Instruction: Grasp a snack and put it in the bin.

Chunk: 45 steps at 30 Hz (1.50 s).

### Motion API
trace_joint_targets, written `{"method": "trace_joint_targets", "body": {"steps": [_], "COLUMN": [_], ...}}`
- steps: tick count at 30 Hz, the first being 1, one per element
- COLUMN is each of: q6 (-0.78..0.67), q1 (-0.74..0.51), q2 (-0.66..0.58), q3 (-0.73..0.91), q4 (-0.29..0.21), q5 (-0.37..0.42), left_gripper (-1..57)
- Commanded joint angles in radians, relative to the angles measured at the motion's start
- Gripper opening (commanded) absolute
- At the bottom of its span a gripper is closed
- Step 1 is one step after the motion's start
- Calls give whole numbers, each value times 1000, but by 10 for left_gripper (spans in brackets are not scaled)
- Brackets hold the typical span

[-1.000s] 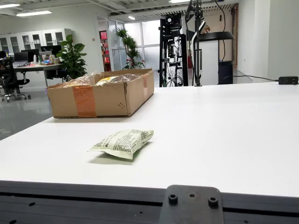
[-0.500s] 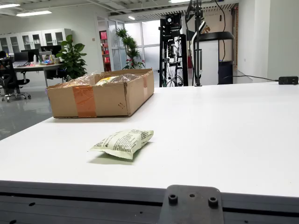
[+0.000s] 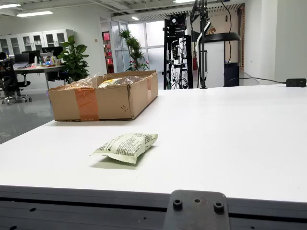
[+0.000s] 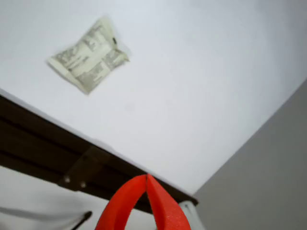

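A pale green snack packet (image 3: pixel 126 146) lies flat on the white table, near its front edge and left of centre. It also shows in the wrist view (image 4: pixel 88 56) at the upper left. An open cardboard box (image 3: pixel 105 97) with an orange tape strip stands at the table's far left and holds several wrapped snacks. My gripper (image 4: pixel 146 178) has red fingers whose tips meet; it is shut and empty, high above the table's edge and apart from the packet. It is not in the table-level view.
The table's dark front rail carries a metal bracket (image 3: pixel 196 211), also seen in the wrist view (image 4: pixel 82 167). A black power adapter (image 3: pixel 295 82) with its cable lies at the far right. Black equipment racks (image 3: pixel 178 52) stand behind the table.
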Motion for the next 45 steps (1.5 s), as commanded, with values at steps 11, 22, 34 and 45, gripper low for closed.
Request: {"method": "trace_joint_targets", "body": {"steps": [11,22,34,45], "q6": [-124,-209,-121,72], "q1": [-19,-28,-2,36], "q2": [-53,8,120,167], "q3": [71,81,104,121], "q4": [-2,-2,39,36], "q5": [0,-25,-100,-176], "left_gripper": [116,288,308,314]}}
